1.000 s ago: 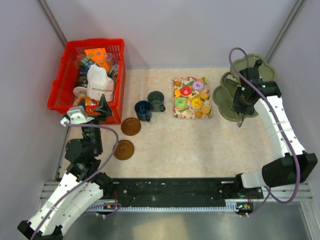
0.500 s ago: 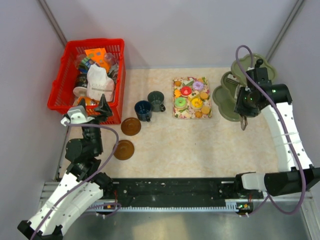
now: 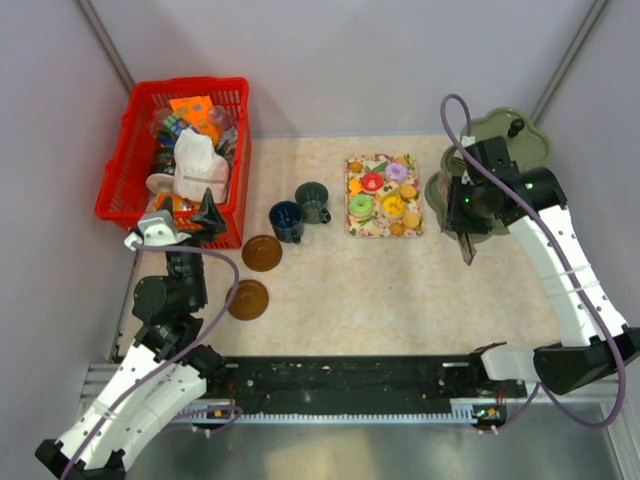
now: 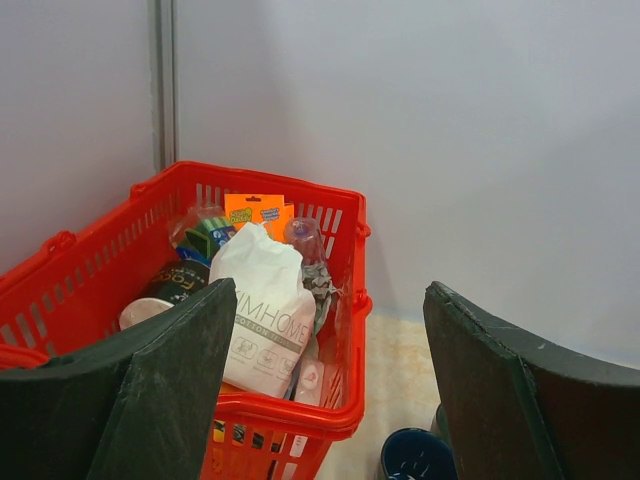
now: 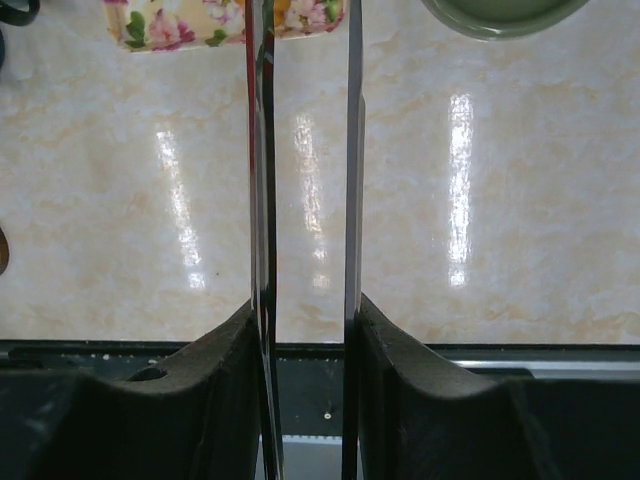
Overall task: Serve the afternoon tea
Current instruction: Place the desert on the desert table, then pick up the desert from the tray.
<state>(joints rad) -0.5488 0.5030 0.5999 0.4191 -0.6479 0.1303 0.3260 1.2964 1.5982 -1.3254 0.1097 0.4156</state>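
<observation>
Two round brown saucers (image 3: 247, 299) lie flat toward the surface's near-left corner. Close by, the left gripper (image 4: 330, 300) hangs with its jaws wide apart, facing a red plastic basket (image 4: 290, 412). Beyond the saucers, a navy mug (image 3: 287, 221) and a dark-green mug (image 3: 312, 201) stand mouth-up. Mid-surface, small colourful toy pastries (image 3: 362, 205) sit on a floral tray (image 3: 356, 230). They look light, round and probably slick, with no long axis, so they are best pinched across the middle. The right gripper (image 5: 305, 310) is clamped on thin metal tongs (image 5: 352, 150), whose blades run straight out from its fingers. At the far-right corner the olive-green three-tier stand (image 3: 535, 140) sits upright, its axis vertical.
</observation>
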